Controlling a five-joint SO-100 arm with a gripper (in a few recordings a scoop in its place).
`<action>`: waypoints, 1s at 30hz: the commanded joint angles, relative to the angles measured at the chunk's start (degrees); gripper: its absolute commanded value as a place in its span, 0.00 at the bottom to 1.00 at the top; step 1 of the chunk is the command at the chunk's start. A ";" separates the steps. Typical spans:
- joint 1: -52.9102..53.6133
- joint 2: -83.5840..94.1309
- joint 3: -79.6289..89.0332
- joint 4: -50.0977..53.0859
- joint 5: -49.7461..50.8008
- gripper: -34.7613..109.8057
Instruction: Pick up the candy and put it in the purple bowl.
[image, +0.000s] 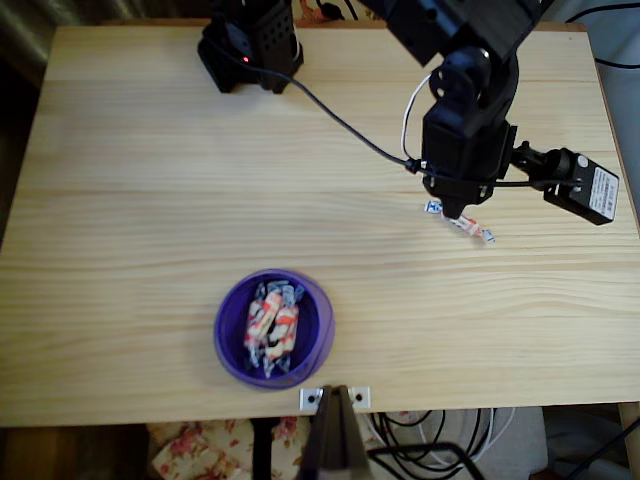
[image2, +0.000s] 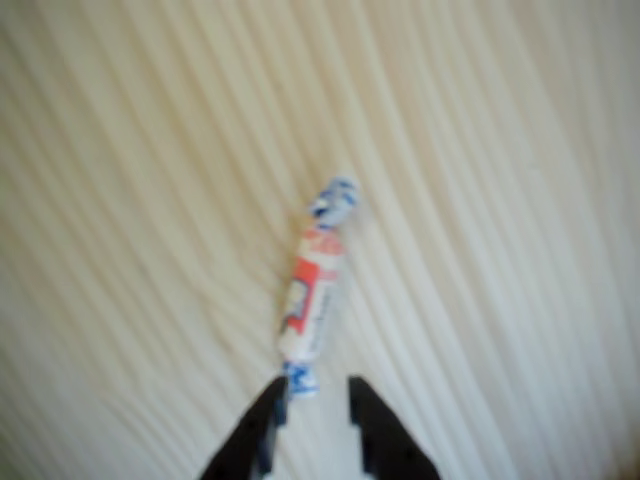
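The candy (image2: 312, 290), white with an orange-red middle and bluish twisted ends, lies on the bare wood. In the overhead view the candy (image: 470, 227) is at the right of the table, half under the black arm. My gripper (image2: 315, 388) is slightly open just short of the candy's near end, and that end appears beside the left fingertip (image2: 275, 405) in the wrist view. Nothing sits between the fingers. From above, my gripper (image: 455, 212) points down over the candy. The purple bowl (image: 220, 335) stands near the front edge, left of centre, well away from the gripper, with other wrapped sweets (image: 272, 325) in it.
A black box (image: 250, 45) stands at the table's back edge, and a black cable (image: 340, 122) runs from it across the wood to the arm. The wrist camera (image: 585, 190) juts out near the right edge. A black stand (image: 335, 440) is clamped at the front edge.
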 joint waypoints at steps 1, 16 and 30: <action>-1.41 1.58 -5.45 -0.70 0.26 0.32; -4.31 -5.98 -9.76 -3.34 4.83 0.32; -5.10 -10.28 -10.81 -5.54 8.96 0.32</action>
